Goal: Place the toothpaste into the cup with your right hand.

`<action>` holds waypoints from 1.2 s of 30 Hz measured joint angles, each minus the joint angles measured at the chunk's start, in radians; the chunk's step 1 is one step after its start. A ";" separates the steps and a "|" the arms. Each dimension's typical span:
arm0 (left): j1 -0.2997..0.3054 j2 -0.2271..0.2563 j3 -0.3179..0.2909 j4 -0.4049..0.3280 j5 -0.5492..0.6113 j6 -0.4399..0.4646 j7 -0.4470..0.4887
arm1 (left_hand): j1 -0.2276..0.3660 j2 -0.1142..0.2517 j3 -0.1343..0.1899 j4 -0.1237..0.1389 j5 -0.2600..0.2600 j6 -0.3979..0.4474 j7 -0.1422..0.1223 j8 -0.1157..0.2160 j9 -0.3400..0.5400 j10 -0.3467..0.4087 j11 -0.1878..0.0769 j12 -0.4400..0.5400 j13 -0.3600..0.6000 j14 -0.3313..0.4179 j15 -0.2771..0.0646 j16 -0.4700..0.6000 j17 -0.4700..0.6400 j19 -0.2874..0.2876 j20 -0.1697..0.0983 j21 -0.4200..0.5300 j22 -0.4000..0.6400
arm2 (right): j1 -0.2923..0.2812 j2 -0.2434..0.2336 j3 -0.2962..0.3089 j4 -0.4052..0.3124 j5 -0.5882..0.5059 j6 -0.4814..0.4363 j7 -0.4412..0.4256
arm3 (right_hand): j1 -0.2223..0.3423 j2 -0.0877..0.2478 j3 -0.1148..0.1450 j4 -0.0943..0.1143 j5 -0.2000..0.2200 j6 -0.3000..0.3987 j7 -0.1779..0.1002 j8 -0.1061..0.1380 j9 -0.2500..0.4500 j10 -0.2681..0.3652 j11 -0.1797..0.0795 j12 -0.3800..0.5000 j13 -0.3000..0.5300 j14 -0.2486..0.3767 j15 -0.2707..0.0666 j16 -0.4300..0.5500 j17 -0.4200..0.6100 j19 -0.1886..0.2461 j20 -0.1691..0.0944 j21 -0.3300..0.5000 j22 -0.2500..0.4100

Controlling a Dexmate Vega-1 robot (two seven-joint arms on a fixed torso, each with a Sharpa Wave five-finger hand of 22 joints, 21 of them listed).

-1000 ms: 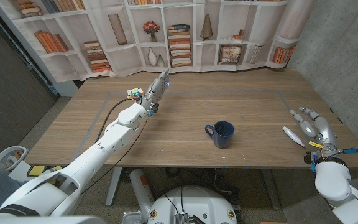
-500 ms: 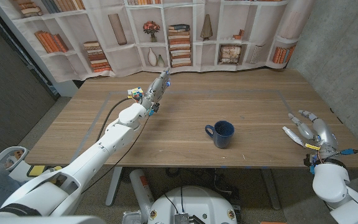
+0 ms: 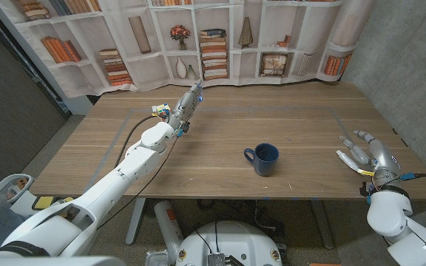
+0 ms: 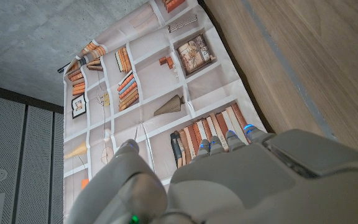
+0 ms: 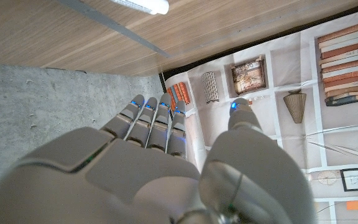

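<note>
Both arms are glossy white, rounded shells with dark seams at the joints. A black cable runs along the left arm, whose wrist carries yellow and blue fittings. The left robot hand (image 3: 186,105) and right robot hand (image 3: 368,152) are pale grey (small blue lights glow at the fingertips (image 5: 145,106)).

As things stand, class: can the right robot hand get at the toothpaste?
Probably yes. The right robot hand is open just beside the toothpaste near the table's right edge, with nothing between them.

Wooden desk (image 3: 220,185) with grey tape lines. Behind it a printed bookshelf backdrop curtain (image 3: 198,37) showing books, vases, frames. Bare concrete wall (image 3: 405,66) on the right, dark perforated panel (image 3: 9,96) on the left. Grey floor (image 3: 58,144).
</note>
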 measured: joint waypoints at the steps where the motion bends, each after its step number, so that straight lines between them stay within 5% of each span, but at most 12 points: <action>1: 0.000 0.000 0.000 0.000 0.000 0.000 0.000 | 0.000 0.000 0.000 0.000 0.000 0.000 0.000 0.000 0.000 0.000 0.000 0.000 0.000 0.000 0.000 0.000 0.000 0.000 0.000 0.000 0.000 | 0.000 0.000 0.000 0.000 0.000 0.000 0.000 | 0.007 -0.007 0.000 0.000 0.000 0.001 -0.001 0.000 0.000 0.000 0.000 0.000 0.000 0.005 0.002 0.000 0.000 0.004 0.004 0.000 0.000; 36: -0.002 -0.008 -0.003 0.029 -0.008 -0.013 -0.006 | 0.004 0.004 -0.008 0.000 0.000 0.004 -0.004 0.000 0.000 0.000 0.000 0.000 0.000 0.000 0.000 0.000 0.000 0.000 0.000 0.000 0.000 | 0.059 -0.097 -0.103 -0.052 -0.083 -0.298 -0.001 | 0.083 -0.056 0.006 -0.011 0.044 0.098 0.024 0.016 0.000 0.117 0.017 0.015 0.000 0.098 -0.002 0.008 0.000 0.061 0.000 0.004 0.000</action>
